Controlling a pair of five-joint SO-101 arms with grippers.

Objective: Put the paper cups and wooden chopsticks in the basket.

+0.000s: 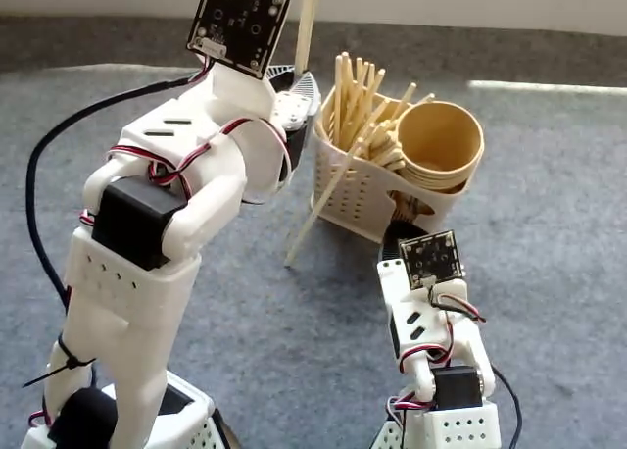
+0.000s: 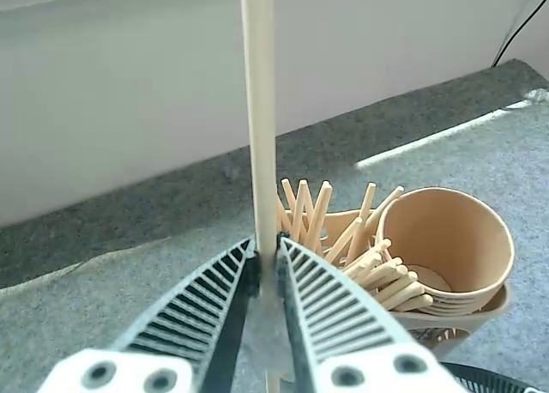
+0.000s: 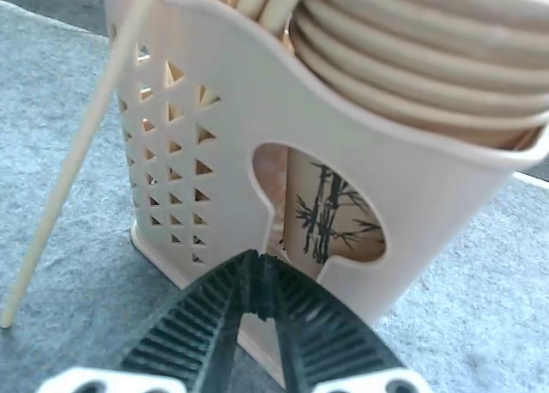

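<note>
The perforated cream basket (image 1: 362,196) holds a bundle of wooden chopsticks (image 1: 358,101) and a stack of paper cups (image 1: 443,140). My left gripper (image 1: 297,94) is beside the basket's rim, raised off the table and shut on one upright chopstick (image 1: 308,18). In the left wrist view the fingers (image 2: 313,303) pinch that chopstick (image 2: 258,110), with the cups (image 2: 450,238) beyond. Another chopstick (image 1: 318,209) leans on the basket's outside, its tip on the carpet. My right gripper (image 3: 259,264) is shut, tips at the basket wall (image 3: 232,136) by the handle cutout.
Grey carpet (image 1: 549,253) covers the table, with open room to the right of the basket and in front of it. A pale wall (image 2: 129,93) runs behind. The right arm's body (image 1: 431,331) stands just in front of the basket.
</note>
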